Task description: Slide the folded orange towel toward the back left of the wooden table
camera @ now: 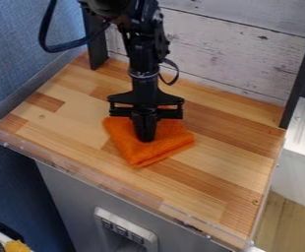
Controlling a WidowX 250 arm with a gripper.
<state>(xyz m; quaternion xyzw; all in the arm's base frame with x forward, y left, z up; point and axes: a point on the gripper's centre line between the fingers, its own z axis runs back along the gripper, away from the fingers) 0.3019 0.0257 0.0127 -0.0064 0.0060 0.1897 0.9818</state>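
Black two-part pincer (145,138), nearly closed, its hold impossible to tell, is set against folded orange cloth (140,155) within the wooden desk's (227,167) edges; steady contact seems needed.

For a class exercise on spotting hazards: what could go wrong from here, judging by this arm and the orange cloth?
The gripper is down on the folded cloth, so any sideways move might bunch or unfold it. A lift could fail if the grip is shallow; its depth is hard to judge. The looping cable passes the black upright and might snag.
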